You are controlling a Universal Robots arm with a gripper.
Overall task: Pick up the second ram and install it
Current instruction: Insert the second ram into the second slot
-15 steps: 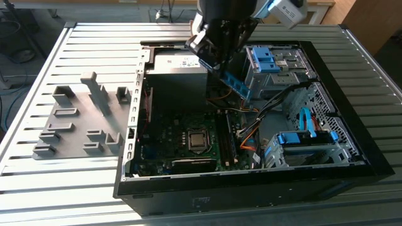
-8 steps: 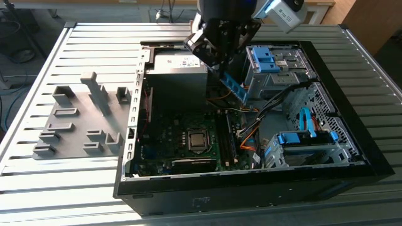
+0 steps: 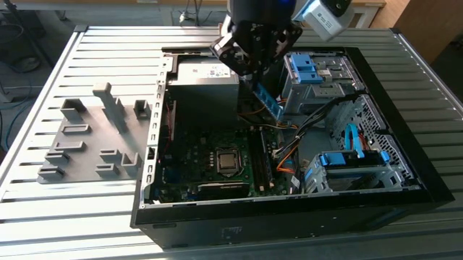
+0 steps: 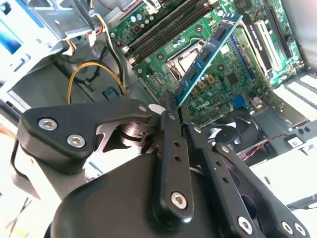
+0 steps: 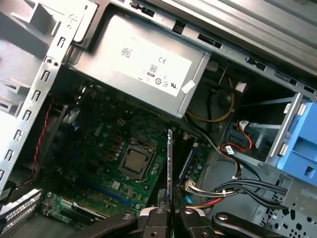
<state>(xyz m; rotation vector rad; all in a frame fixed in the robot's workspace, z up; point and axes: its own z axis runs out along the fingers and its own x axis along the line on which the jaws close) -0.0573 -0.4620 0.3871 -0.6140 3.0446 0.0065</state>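
Observation:
The second ram [image 3: 269, 103], a thin blue board with dark chips, hangs tilted above the motherboard [image 3: 210, 162] inside the open computer case. My gripper [image 3: 255, 81] is shut on its upper end. In the second wrist view the ram [image 4: 205, 57] runs out from the gripper [image 4: 171, 106] over the green board, beside the long dark memory slots [image 4: 168, 27]. In the first wrist view I see the ram [image 5: 170, 168] edge-on, pinched between the fingers [image 5: 156, 218], and its lower end hovers apart from the board.
A grey slotted holder tray [image 3: 94, 135] lies on the ribbed table at the exterior view's left. The power supply [image 3: 206, 81], blue drive cages [image 3: 311, 70], loose cables [image 3: 289, 151] and the case walls [image 3: 155, 135] crowd the space around the slots.

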